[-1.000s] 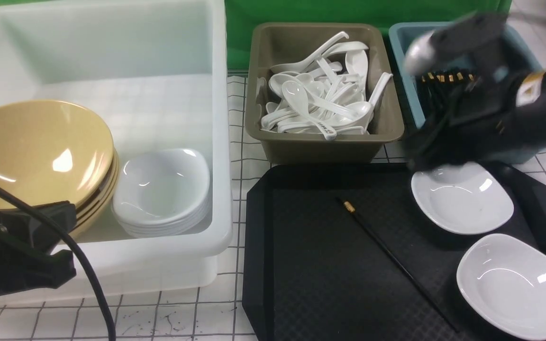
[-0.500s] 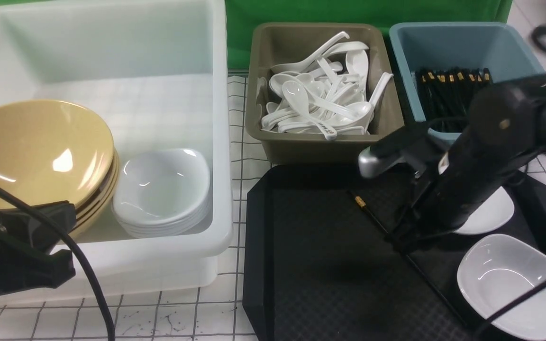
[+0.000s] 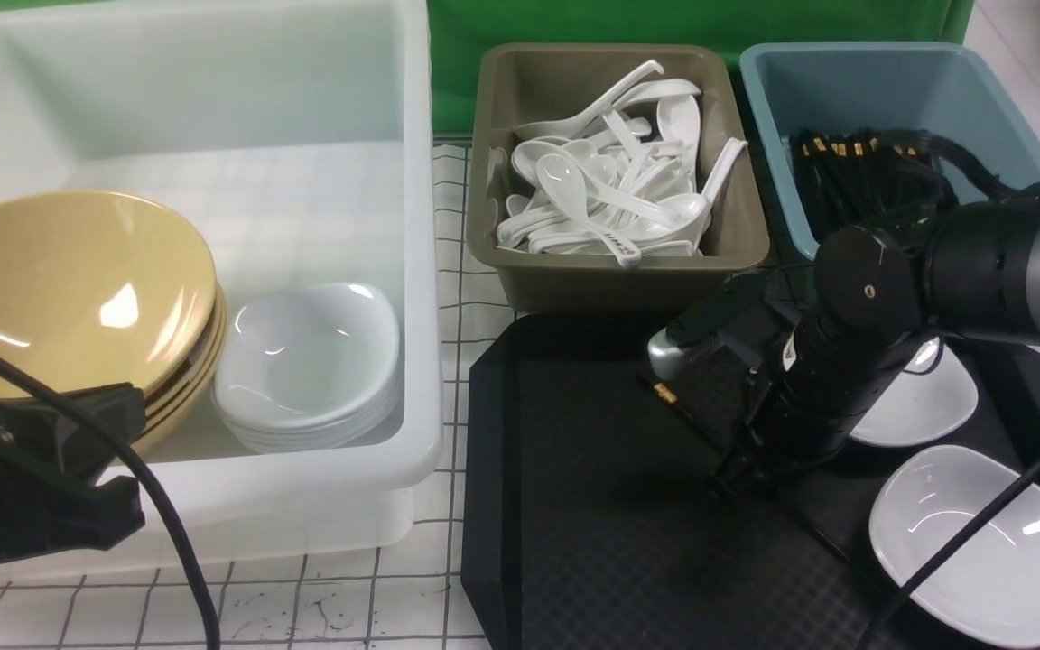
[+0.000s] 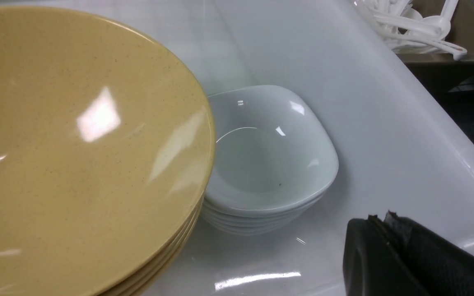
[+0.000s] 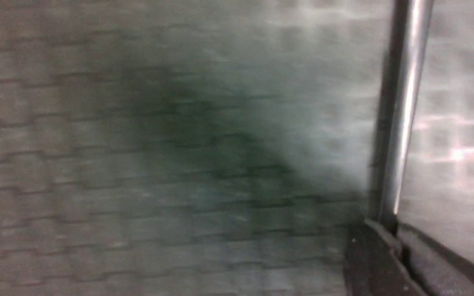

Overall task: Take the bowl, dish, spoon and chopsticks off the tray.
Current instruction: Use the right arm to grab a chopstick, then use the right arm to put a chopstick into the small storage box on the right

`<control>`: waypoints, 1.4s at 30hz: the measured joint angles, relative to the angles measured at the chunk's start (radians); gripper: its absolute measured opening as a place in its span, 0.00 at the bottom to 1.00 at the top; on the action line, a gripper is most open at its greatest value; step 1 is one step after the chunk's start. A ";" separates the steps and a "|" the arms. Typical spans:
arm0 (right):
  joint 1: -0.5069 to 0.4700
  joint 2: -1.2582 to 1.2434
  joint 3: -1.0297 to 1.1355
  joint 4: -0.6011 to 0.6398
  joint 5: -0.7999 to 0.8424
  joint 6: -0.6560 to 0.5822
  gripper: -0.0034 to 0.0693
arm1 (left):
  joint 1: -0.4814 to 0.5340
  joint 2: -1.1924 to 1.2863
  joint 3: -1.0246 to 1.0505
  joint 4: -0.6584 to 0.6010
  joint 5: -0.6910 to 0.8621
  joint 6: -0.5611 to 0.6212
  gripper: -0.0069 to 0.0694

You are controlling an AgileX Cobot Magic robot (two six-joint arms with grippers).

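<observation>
Pinching the chopstick (image 3: 684, 415) on the tray (image 3: 574, 506), my right gripper (image 3: 729, 478) has its jaws narrow around it. So thin a stick could swivel or slip out on lifting and strike the white dishes (image 3: 989, 551) just right. The left gripper (image 4: 379, 218) hangs near the tub, jaws closed and empty.

Black diamond-textured tray (image 3: 574, 542) carries one gold-banded black chopstick (image 3: 678, 406) lying diagonally, with the near dish (image 3: 989, 551) and far dish (image 3: 944, 406), white, empty, at its right.

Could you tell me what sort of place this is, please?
Probably a mock canteen dish-return station: a white tub of stacked yellow bowls and white dishes, an olive tub of soup spoons, a blue tub of chopsticks.
</observation>
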 joint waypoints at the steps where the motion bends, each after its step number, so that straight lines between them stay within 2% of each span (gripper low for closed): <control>1: 0.012 -0.009 0.002 0.008 0.007 0.000 0.14 | 0.000 0.000 0.000 0.000 0.000 0.000 0.08; 8: 0.049 -0.234 0.012 0.019 0.029 0.002 0.14 | 0.000 0.000 0.000 0.000 -0.009 0.006 0.08; 14: 0.020 -0.451 0.012 -0.035 -0.020 0.002 0.14 | 0.000 0.000 0.000 0.000 -0.014 0.007 0.08; 15: 0.008 -0.476 0.012 -0.053 -0.058 0.003 0.14 | 0.000 0.000 0.000 0.000 -0.016 0.007 0.08; 19: -0.116 -0.523 0.012 -0.131 -0.411 0.014 0.14 | 0.000 0.000 0.000 0.000 -0.016 0.007 0.08; 21: -0.219 -0.467 0.001 -0.141 -0.655 0.047 0.14 | 0.000 0.000 0.000 0.000 -0.016 0.007 0.08; 22: -0.219 -0.460 -0.002 -0.141 -0.670 0.052 0.14 | 0.000 0.000 0.000 0.000 -0.016 0.007 0.08; 23: -0.275 -0.384 -0.041 -0.146 -0.747 0.092 0.14 | 0.000 0.000 0.000 0.000 -0.016 0.007 0.08; 25: -0.325 -0.275 -0.107 -0.148 -0.772 0.148 0.14 | 0.000 0.000 0.000 0.000 -0.016 0.007 0.08; 28: -0.375 -0.077 -0.253 -0.150 -0.670 0.231 0.19 | 0.000 0.000 0.000 0.000 -0.016 0.019 0.08; 30: -0.390 0.037 -0.364 -0.151 -0.520 0.272 0.27 | 0.000 0.000 0.000 0.000 -0.016 0.026 0.08; 31: -0.392 0.091 -0.442 -0.151 -0.393 0.286 0.34 | 0.000 0.000 0.000 0.000 -0.016 0.026 0.08; 34: -0.389 0.142 -0.533 -0.133 -0.214 0.266 0.50 | 0.000 -0.006 0.000 0.000 -0.016 0.027 0.08; 35: -0.389 0.142 -0.536 -0.131 -0.206 0.262 0.51 | 0.000 -0.007 0.000 0.000 -0.016 0.027 0.08; 36: -0.382 0.121 -0.540 -0.119 -0.165 0.233 0.56 | 0.000 -0.024 0.002 0.000 -0.016 0.033 0.08; 39: -0.375 0.061 -0.521 -0.107 -0.096 0.216 0.59 | 0.000 -0.086 0.005 0.012 -0.012 0.054 0.08; 42: -0.373 -0.015 -0.449 -0.103 0.080 0.196 0.60 | 0.000 -0.178 0.015 0.022 -0.004 0.060 0.08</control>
